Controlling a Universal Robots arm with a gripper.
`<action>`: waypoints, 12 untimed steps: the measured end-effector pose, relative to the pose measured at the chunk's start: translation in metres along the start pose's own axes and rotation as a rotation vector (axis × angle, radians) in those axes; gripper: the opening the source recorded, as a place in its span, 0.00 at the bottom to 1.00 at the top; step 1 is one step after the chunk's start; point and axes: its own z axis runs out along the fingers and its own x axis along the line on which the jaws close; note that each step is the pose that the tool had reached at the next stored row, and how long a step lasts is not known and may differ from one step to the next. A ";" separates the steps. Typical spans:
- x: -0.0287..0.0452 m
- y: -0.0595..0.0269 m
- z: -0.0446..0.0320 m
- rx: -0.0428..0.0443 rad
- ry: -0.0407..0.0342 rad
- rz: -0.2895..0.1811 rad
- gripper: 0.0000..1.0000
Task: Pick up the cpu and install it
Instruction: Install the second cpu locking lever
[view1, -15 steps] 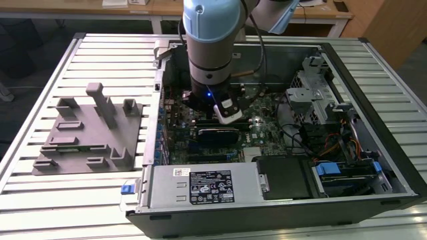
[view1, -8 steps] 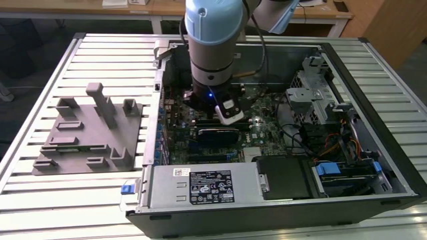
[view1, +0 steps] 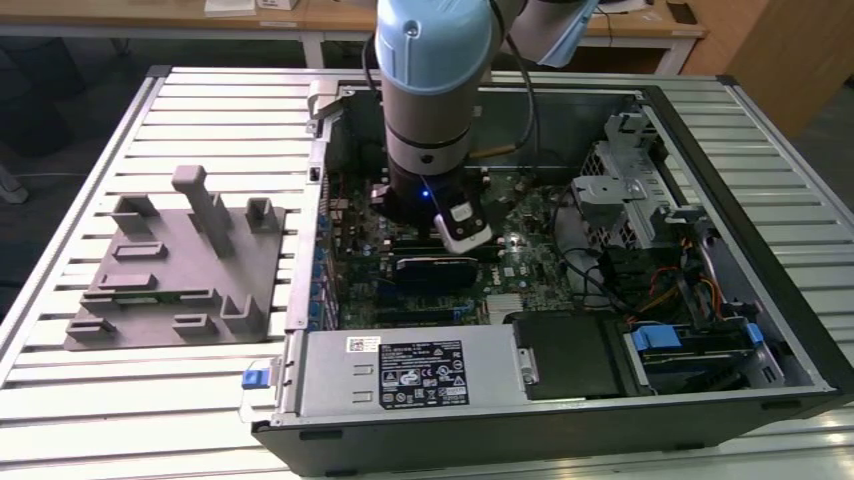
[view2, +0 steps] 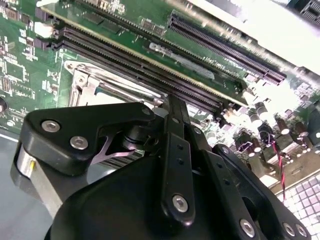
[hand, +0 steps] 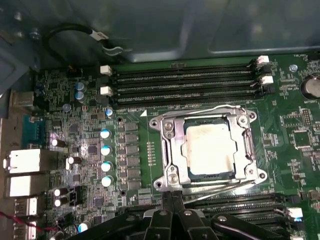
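Closed and empty, the gripper (hand: 170, 200) hangs low over the motherboard (hand: 75, 130) inside an open computer case (view1: 747, 250), its two black fingers (view2: 176, 130) pressed together with nothing between them. From largest to smallest: a slatted metal table (view1: 80, 370) carries the case and, on the exterior view's left, a grey fixture (view1: 174, 265) standing apart from it. The arm (view1: 427, 90) drops straight down into the middle of the case. At the case's near edge lie a silver power supply (view1: 400, 372) and, beside it, a black module (view1: 574, 355). On the green board, long black memory slots (hand: 185, 82) run along one side of the metal socket frame (hand: 170, 145), with more slots on the other. The cpu (hand: 209, 150), pale and square, sits flat inside that frame, seated in the socket, just beyond the fingertips and not touched by them.
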 end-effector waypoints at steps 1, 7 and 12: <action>-0.0001 -0.0011 0.0000 -0.0015 0.0001 0.000 0.11; -0.0002 -0.0032 0.0022 -0.0340 0.0011 0.000 0.11; 0.0003 -0.0051 0.0042 -0.0455 0.0017 0.001 0.11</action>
